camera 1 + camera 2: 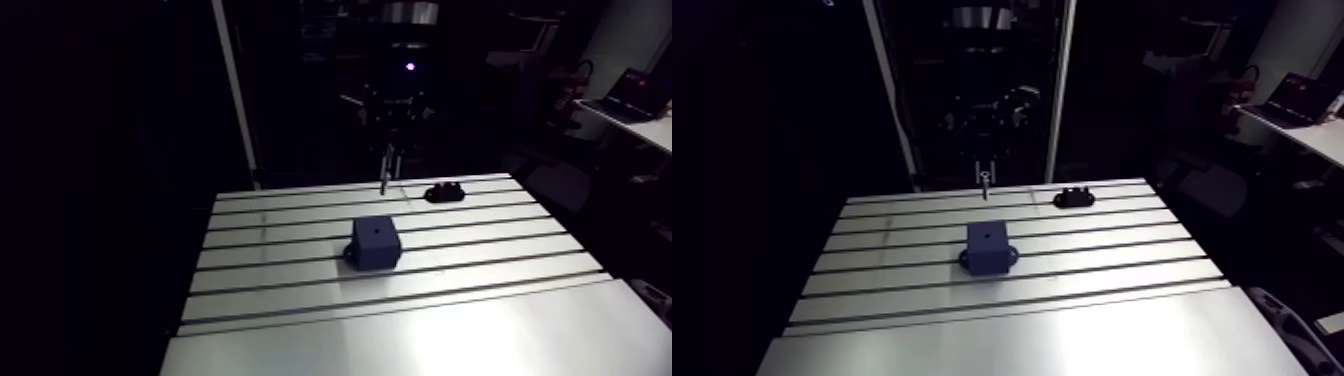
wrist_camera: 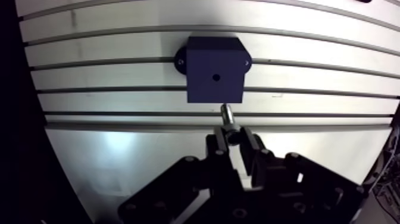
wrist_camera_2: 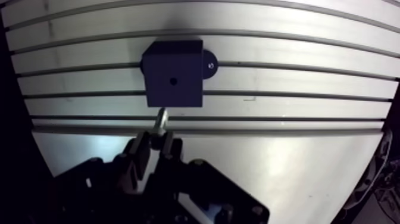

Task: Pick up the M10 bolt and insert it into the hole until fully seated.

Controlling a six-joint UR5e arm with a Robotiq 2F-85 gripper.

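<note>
A dark blue block (image 1: 376,241) with a small hole (image 2: 216,77) in its top face stands on the slotted aluminium table (image 1: 270,300). My gripper (image 2: 233,136) is shut on the M10 bolt (image 2: 227,115), whose shank points down from between the fingers. In the wrist view the bolt's tip hangs just short of the block's near edge, off the hole. In the arm view the bolt (image 1: 985,183) hangs above the table's far edge, behind the block (image 1: 987,248).
A small black fixture (image 1: 444,192) lies near the table's far right edge, to the right of the gripper. Grooves run across the table from side to side. A smooth plate (image 1: 420,340) forms the near part.
</note>
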